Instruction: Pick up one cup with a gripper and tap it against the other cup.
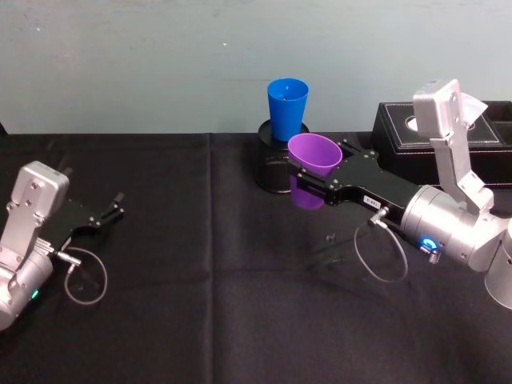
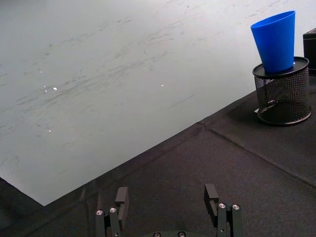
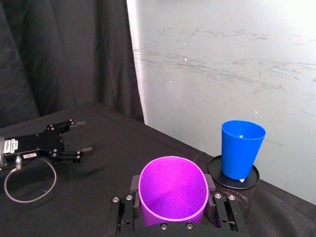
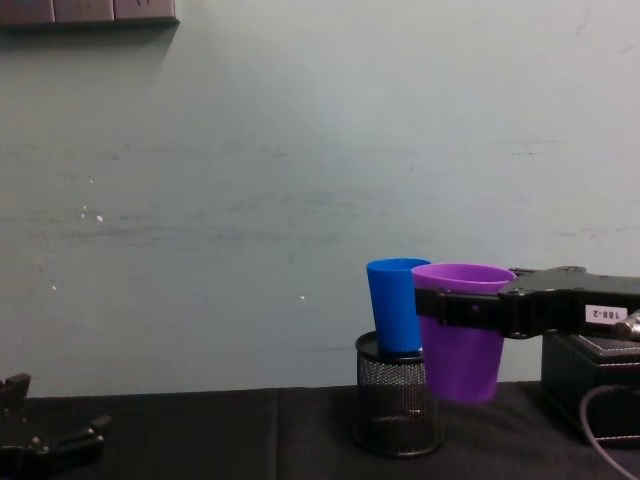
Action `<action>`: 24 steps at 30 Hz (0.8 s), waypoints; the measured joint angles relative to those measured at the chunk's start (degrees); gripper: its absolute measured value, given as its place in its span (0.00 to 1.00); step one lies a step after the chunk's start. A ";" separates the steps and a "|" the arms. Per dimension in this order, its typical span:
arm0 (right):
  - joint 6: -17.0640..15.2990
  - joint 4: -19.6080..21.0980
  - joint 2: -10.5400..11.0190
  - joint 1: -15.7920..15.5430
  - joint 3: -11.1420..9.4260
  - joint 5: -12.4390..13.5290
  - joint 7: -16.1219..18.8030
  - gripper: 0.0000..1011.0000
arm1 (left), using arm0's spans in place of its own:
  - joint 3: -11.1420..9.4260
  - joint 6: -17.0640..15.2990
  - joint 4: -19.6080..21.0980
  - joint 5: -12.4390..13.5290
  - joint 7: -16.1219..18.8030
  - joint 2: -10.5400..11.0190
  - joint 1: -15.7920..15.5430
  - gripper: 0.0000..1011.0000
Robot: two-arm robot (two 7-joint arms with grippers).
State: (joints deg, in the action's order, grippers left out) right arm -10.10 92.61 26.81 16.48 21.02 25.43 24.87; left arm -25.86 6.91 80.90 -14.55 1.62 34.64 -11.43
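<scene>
**Right gripper**: black slim two-finger claw with a small white label, carried on a silver-grey arm with a blue-lit ring. It is extended from the right toward the middle of the table. Its fingers are closed on either side of the purple cup, just below the rim.

**Purple plastic tapered tumbler**: handleless and held mouth-up between the right gripper's fingers. In the chest view its base is seen lifted clear of the black tablecloth. The inside is seen bare in the right wrist view.

**Bright blue plastic tapered tumbler**: plain, handleless and upright, standing on the flat closed top of the upturned mesh holder. It is placed just beyond the purple tumbler and toward the left. In the chest view the purple tumbler's rim is overlapped with the blue tumbler's right side. A narrow gap is seen between the two in the right wrist view.

**Black wire-mesh pen holder**: round and stood on the tablecloth near the pale wall.

**Black box**: set at the table's far right.

**Left gripper**: black claw kept low at the table's left, well apart from both tumblers. Its fingers are spread apart and nothing is held.
</scene>
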 joint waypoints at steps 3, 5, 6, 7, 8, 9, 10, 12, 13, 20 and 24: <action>0.00 0.00 0.00 0.00 0.00 0.00 0.00 0.72 | 0.00 0.00 0.00 0.00 0.00 0.00 0.00 0.99; 0.00 0.00 0.00 0.00 0.00 0.00 0.00 0.72 | 0.00 0.00 0.00 0.00 0.00 0.00 0.00 0.99; 0.00 0.00 0.00 0.00 0.00 0.00 0.00 0.72 | 0.00 0.00 0.00 0.00 0.00 0.00 0.00 0.99; 0.00 0.00 0.00 0.00 0.00 0.00 0.00 0.72 | 0.00 0.00 0.00 0.00 0.00 0.00 0.00 0.99; 0.00 0.00 0.00 0.00 0.00 0.00 0.00 0.72 | 0.00 0.00 0.00 0.00 0.00 0.00 0.00 0.99; 0.00 0.00 0.00 0.00 0.00 0.00 0.00 0.72 | 0.00 0.00 0.00 0.00 0.00 0.00 0.00 0.99; 0.00 0.00 0.00 0.00 0.00 0.00 0.00 0.72 | 0.00 0.00 0.00 0.00 0.00 0.00 0.00 0.99; 0.00 0.00 0.00 0.00 0.00 0.00 0.00 0.72 | 0.00 0.00 0.00 -0.01 0.00 0.00 0.00 0.99; 0.00 0.00 0.00 0.00 0.00 0.00 0.00 0.72 | 0.00 0.00 0.00 0.00 0.00 0.00 0.00 0.99; 0.00 0.00 0.00 0.00 0.00 0.00 0.00 0.72 | 0.00 0.00 0.00 0.00 0.00 0.00 0.00 0.99; 0.00 0.00 0.00 0.00 0.00 0.00 0.00 0.72 | 0.00 0.00 0.00 0.00 0.00 0.00 0.00 0.99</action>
State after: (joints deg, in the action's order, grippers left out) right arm -10.10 92.61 26.81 16.48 21.02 25.43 24.87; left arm -25.86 6.91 80.90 -14.55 1.62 34.65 -11.43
